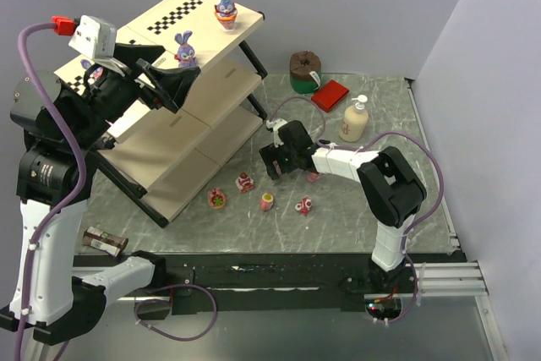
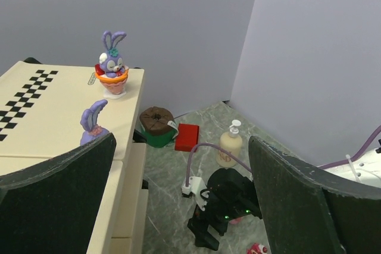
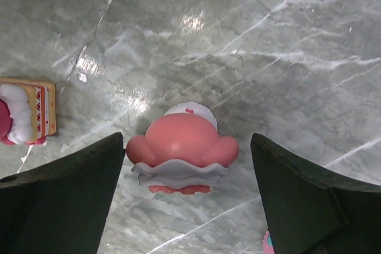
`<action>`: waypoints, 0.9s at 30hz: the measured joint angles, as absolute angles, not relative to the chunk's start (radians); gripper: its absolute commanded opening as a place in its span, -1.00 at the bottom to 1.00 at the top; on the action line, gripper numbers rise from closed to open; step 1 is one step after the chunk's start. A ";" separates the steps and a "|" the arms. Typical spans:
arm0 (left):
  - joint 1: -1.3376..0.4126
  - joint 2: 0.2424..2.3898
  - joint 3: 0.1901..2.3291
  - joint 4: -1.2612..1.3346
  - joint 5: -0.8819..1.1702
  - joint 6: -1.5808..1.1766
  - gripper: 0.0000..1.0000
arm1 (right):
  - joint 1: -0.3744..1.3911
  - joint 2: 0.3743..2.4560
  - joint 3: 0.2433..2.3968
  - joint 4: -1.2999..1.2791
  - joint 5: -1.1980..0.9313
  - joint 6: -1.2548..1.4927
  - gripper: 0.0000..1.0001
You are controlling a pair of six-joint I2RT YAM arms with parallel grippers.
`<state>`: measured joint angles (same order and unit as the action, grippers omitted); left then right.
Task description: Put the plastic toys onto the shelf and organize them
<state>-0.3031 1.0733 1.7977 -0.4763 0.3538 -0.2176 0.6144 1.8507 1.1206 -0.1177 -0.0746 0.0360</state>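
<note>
Squarely within spread right pincer (image 3: 187, 142): pink toy (image 3: 180, 140)

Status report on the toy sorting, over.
Left gripper open, empty, by the shelf top. Right gripper open, straddling a pink toy on the table. Three bunnies seen on the shelf. Nothing blocking.

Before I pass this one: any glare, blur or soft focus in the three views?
Top external: even light, sharp throughout, soft shadows under the shelf. Left wrist: the far bunny figurine is crisp; the dark left fingers in front show little detail. Right wrist: bright glare patches on the marble tabletop, but the pink toy between the open right fingers is in focus.
</note>
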 measured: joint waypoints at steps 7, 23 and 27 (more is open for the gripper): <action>-0.310 1.073 1.798 -0.477 0.334 -0.194 0.93 | 0.614 1.853 1.125 -0.108 -0.072 0.035 0.38; -0.320 1.068 1.798 -0.484 0.287 -0.172 0.93 | 0.614 1.867 1.193 -0.148 -0.061 0.036 -0.15; -0.321 1.064 1.798 -0.484 0.272 -0.173 0.93 | 0.617 1.837 1.259 -0.202 -0.069 0.040 -0.16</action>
<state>-0.3206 1.0637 1.7977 -0.4839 0.2722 -0.1726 0.6174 1.8370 1.2587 -0.2020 -0.0689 0.0399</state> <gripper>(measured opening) 0.968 0.702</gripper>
